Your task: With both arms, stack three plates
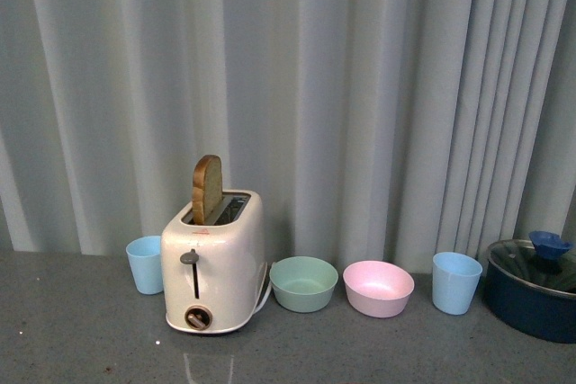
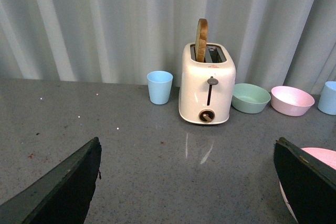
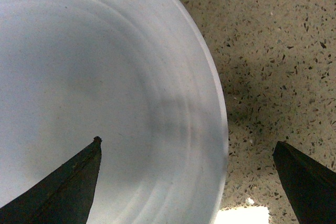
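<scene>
1. Since no plate is seen resting on another in any view, the stacking is judged to be at an early stage, with nothing shown as done.
2. In the right wrist view the light blue plate [image 3: 105, 51] fills most of the picture, with a speckled surface [image 3: 273, 51] beside it. The right claw [image 3: 187, 141] is spread apart, one finger over the plate's inside and the other beyond its rim, so nothing is clamped.
3. In the left wrist view the left claw [image 2: 187, 140] is also spread wide and empty above the grey bench [image 2: 131, 150]. An edge of the pink plate [image 2: 323, 157] is seen just beside one finger.
4. The cream plate is not found in any picture, so its place cannot be told.
5. In the front view a toaster [image 1: 216, 263], a green bowl [image 1: 303, 283] and a pink bowl [image 1: 378, 288] are shown, but no arm and no plate.
6. Gripping, lifting and setting down are judged to be left for all three plates.
</scene>
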`<state>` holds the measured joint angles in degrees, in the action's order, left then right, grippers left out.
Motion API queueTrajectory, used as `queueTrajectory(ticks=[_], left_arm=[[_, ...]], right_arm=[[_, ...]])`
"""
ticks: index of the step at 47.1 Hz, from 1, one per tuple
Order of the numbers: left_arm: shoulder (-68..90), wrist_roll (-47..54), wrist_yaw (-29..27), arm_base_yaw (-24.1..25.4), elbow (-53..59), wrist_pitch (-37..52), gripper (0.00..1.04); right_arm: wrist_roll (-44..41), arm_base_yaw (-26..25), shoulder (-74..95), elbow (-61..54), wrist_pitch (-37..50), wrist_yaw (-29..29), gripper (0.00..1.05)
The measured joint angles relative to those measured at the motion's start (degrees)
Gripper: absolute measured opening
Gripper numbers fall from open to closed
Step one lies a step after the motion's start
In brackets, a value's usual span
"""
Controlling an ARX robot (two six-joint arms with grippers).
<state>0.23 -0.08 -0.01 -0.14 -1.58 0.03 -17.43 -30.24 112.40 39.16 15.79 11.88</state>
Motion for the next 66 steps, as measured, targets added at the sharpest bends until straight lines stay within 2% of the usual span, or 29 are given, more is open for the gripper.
queueTrajectory(ticks=[14,24,34,39,56,66], left_arm=[[0.0,0.0,0.0,0.0,0.0,0.0,0.98],[0.0,0.0,0.0,0.0,0.0,0.0,0.98],[0.0,0.0,0.02,0.0,0.0,0.0,0.98],[0.0,0.0,0.0,0.0,0.0,0.0,0.98],[0.0,0.0,0.0,0.0,0.0,0.0,0.98],[0.0,0.0,0.0,0.0,0.0,0.0,0.98]], right_arm=[[-0.87,-2.29,0.61,-0.44,0.72,0.28,0.97],[-1.75,-3.83,0.77,-0.83,1.36,0.39,0.66],[-2.12,-4.76,2.34,-1.79,3.06,1.64,0.22],[-1.33,-5.16,2.29,-1.86,3.34,2.67,0.04],[-1.77,-8.76,-1.33,-2.47,1.33,4.76,0.03],[-4.31,-13.07,-6.95,-2.82,-1.53,7.02,0.03]])
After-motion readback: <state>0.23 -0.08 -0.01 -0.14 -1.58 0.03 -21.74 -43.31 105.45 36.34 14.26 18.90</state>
